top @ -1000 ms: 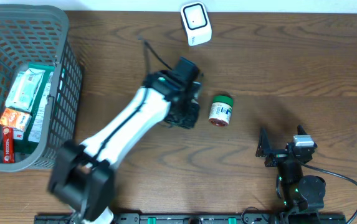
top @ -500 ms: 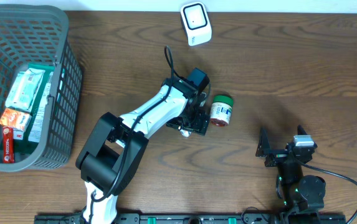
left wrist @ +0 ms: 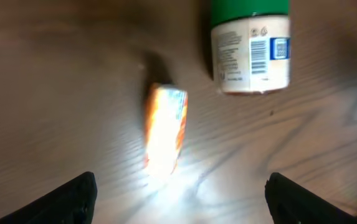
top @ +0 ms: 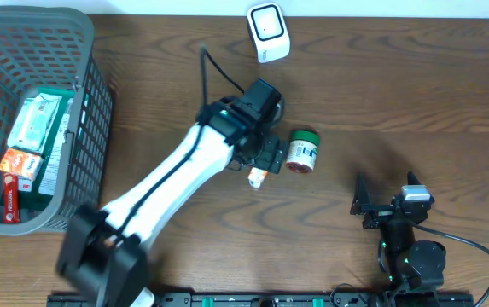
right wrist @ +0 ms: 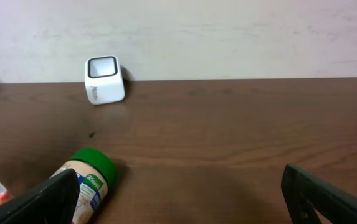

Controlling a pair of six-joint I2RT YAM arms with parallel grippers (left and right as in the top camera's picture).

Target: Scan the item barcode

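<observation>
Orange packet [top: 258, 177] lies just beside green-capped jar [top: 302, 151], scanner [top: 268, 32] well apart.

I work at what looks like a mock shop checkout: a grey shopping basket [top: 5, 51] of packaged groceries [top: 35, 128] at the left edge of my wooden table [top: 398, 102], a white barcode scanner [top: 267, 31] at its far edge.

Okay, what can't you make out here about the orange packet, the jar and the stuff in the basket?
Orange packet: left wrist view, blur and glare wash out its print; no barcode readable.
Same packet, right wrist view: cut off by the left edge.
Jar: left wrist view, green lid cut by the top edge.
Boxes in the basket: overhead, too small to read, partly covered by the wall.
</observation>
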